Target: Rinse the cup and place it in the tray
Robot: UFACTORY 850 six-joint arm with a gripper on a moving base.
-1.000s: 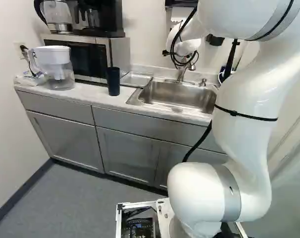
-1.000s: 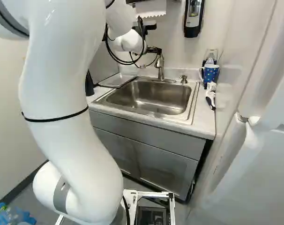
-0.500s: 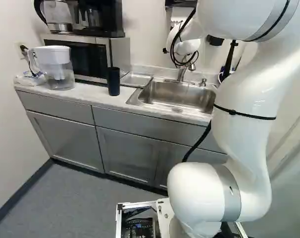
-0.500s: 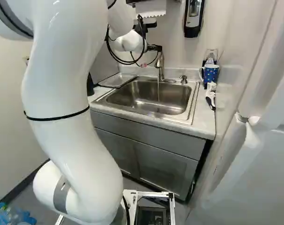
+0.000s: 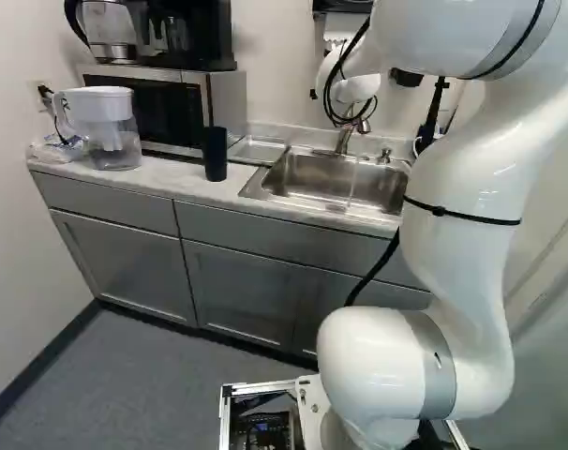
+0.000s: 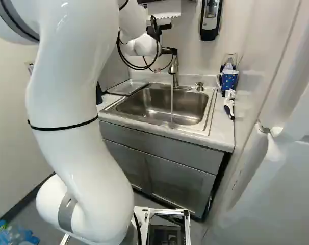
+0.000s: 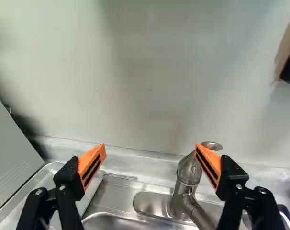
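The tall, dark cup (image 5: 215, 154) stands on the table (image 5: 176, 184) near the tray (image 5: 257, 151). The hand (image 6: 169, 51) is at the faucet (image 7: 187, 176), its fingers spread apart.

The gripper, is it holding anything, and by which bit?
Nothing is held. The gripper is open beside the tap, and the dark cup stands on the counter.
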